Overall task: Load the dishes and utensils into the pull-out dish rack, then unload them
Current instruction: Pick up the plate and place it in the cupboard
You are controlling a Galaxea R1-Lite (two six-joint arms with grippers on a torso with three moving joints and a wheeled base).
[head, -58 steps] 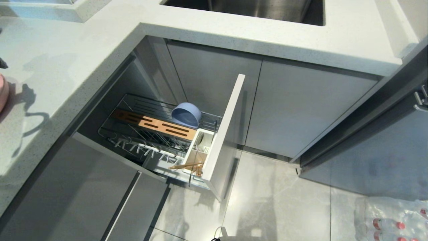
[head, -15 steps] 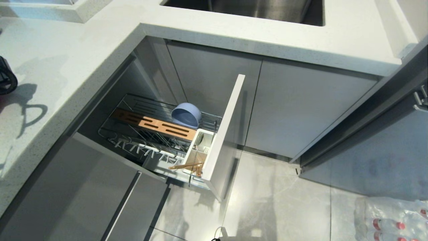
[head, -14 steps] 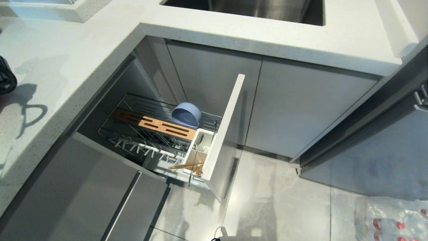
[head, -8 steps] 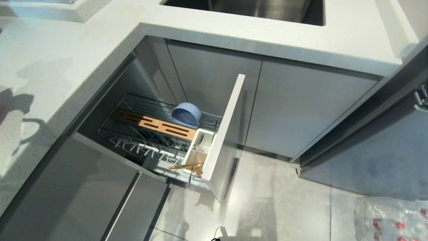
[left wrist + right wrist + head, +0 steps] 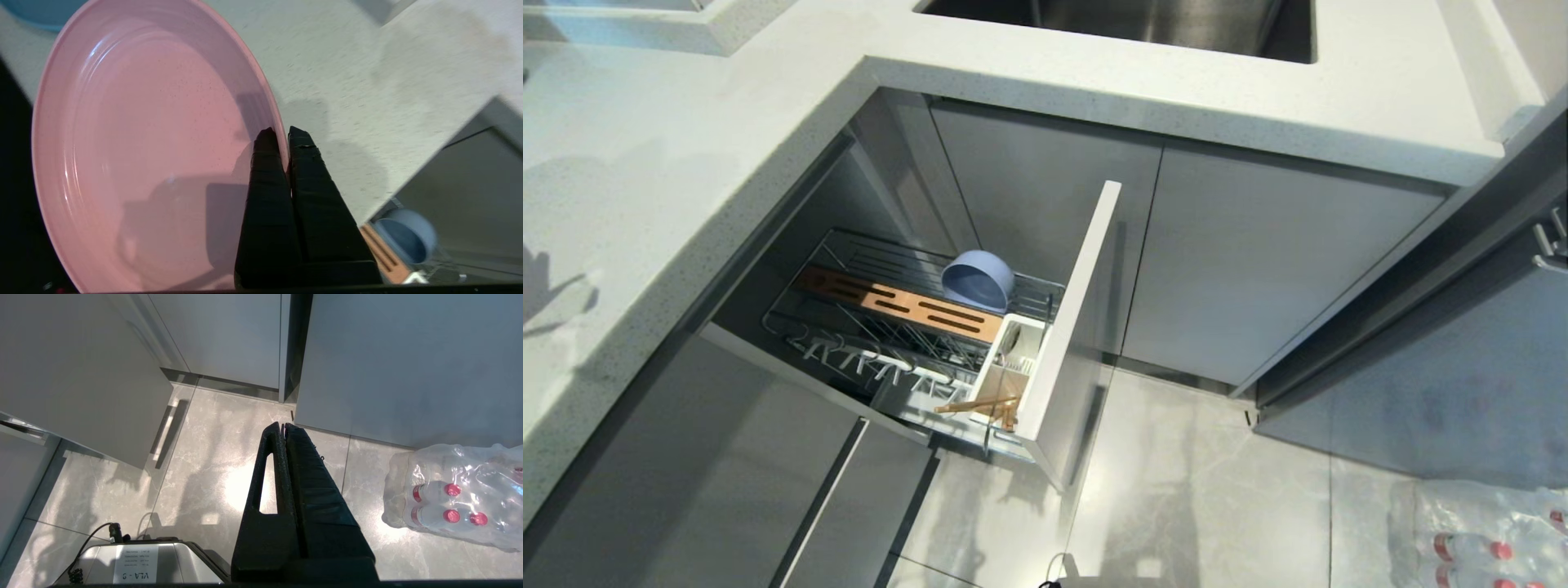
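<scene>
Since the earlier head views, the dark left arm seen at the counter's left edge has left that view; only a faint shadow remains on the countertop (image 5: 670, 155), and the rack contents are unchanged. Left gripper (image 5: 282, 136): fingers pinched together on the rim of the salmon-pink plate (image 5: 143, 151), which hangs tilted above the counter, one finger on each face of the rim. Right gripper (image 5: 282, 426): closed on nothing, parked well above the floor near a pack of bottles (image 5: 449, 498). Judgement on handling: the plate looks rigid, glossy and breakable, moderately heavy for an edge pinch, so it may pivot or slip if swung quickly; the rim is the only practical hold, and the grip appears shallow. The pull-out dish rack (image 5: 1062, 327) stands open below the counter edge, with the blue-grey bowl (image 5: 977, 279) at its back, the wooden slotted insert (image 5: 898, 304) alongside, and chopsticks (image 5: 976, 404) in the white cutlery holder (image 5: 1005, 371). Open room lies among the wire plate prongs at the rack's near side. Hazards: the counter's overhanging edge, the tall front panel, and the bowl close to the plate's likely path.
</scene>
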